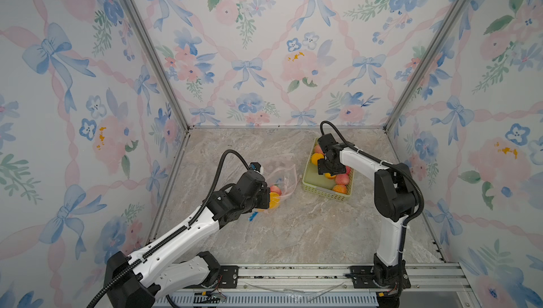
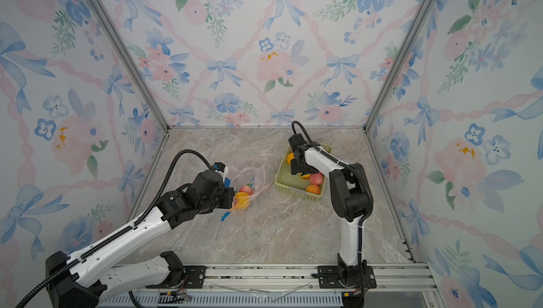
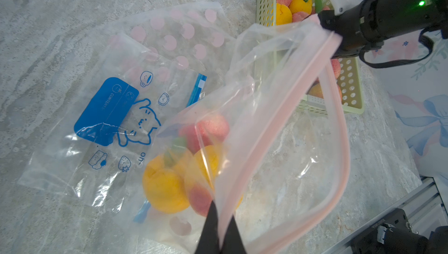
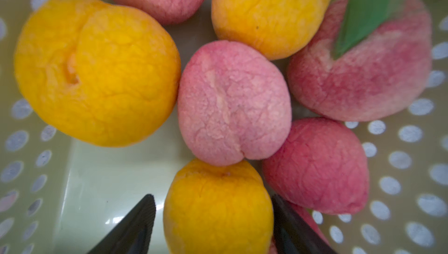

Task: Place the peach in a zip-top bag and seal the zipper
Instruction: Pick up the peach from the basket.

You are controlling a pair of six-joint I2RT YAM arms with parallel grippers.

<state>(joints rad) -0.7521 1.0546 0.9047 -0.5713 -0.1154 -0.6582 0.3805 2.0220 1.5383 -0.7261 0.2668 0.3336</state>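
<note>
The clear zip-top bag [image 3: 278, 119] with a pink zipper strip lies on the marble table, its mouth gaping; it shows in both top views [image 1: 282, 174] [image 2: 252, 177]. Inside it are yellow and pink peaches [image 3: 208, 129]. My left gripper [image 3: 222, 210] [image 1: 266, 196] is shut on the bag's rim. My right gripper [image 4: 213, 197] [image 1: 329, 171] reaches down into the pale green basket [image 1: 326, 193]. It is open, with its fingers on either side of a yellow peach [image 4: 218, 216]. A sliver of gap shows at one finger.
The basket [image 4: 29, 168] holds several more pink and yellow peaches. A second clear bag [image 3: 106, 112] with blue print lies flat beside the held one, its blue zipper end [image 1: 252, 217] near my left wrist. Another clear bag [image 1: 293, 287] lies on the front rail.
</note>
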